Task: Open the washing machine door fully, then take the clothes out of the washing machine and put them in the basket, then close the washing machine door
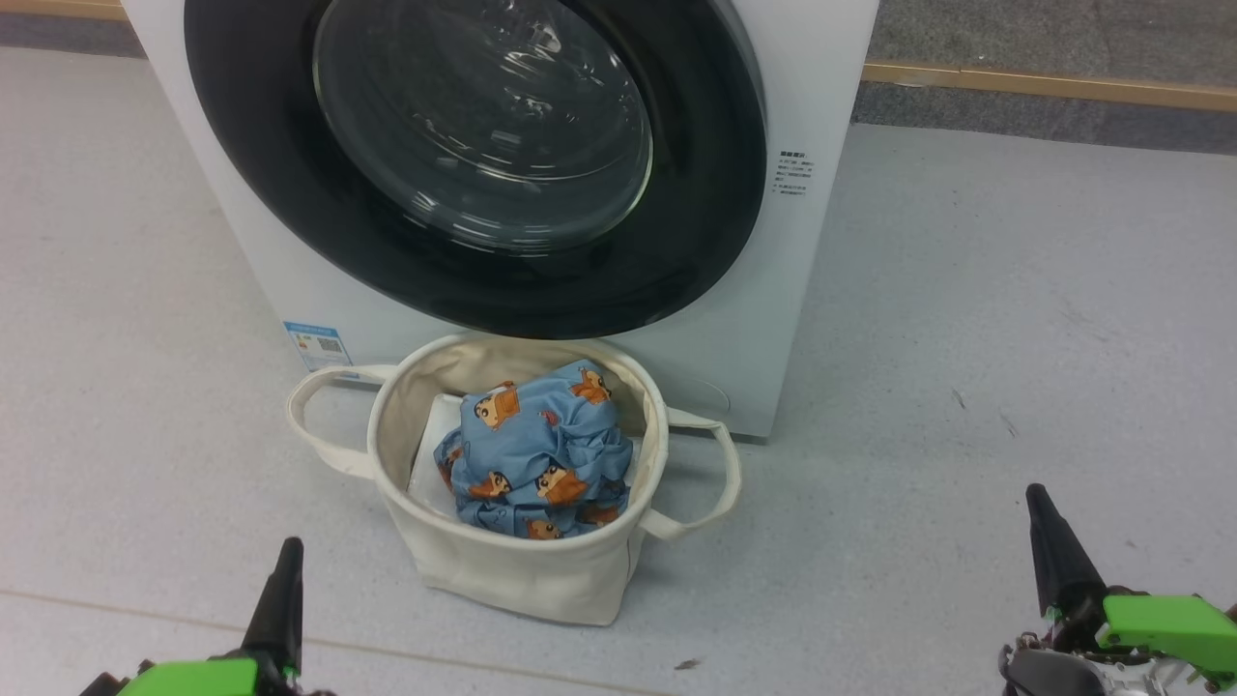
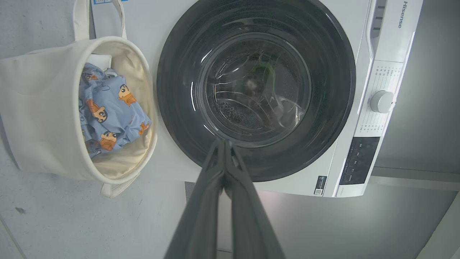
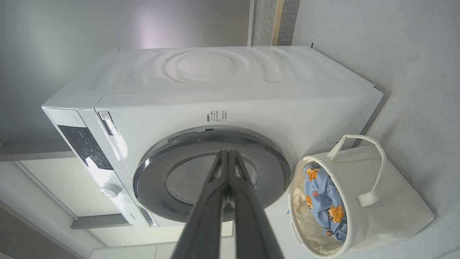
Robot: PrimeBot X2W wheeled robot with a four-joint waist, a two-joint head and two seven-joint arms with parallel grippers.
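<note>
- The clothes (image 1: 541,454) look soft, light and floppy; I think a pinch on the bunched top fold would lift them.
- They are blue with little orange-brown cartoon boys.
- They sit crumpled in the cream basket (image 1: 522,570), in front of the washing machine (image 1: 812,309).
- The washing machine door (image 1: 280,193), black and shiny, looks shut.
- The left pincer (image 1: 288,549) and right pincer (image 1: 1036,493) are both closed, holding nothing.

— Where is the basket (image 1: 512,575) placed?
— It is set on the floor (image 1: 966,387), just before the washing machine (image 1: 812,290) and below the washing machine door (image 1: 271,193), which is closed against the front.
— And the clothes (image 1: 541,445)?
— They are piled in the basket. The left gripper (image 1: 289,549) is seen nearer, to its left, and the right gripper (image 1: 1037,495) well off to its right.
</note>
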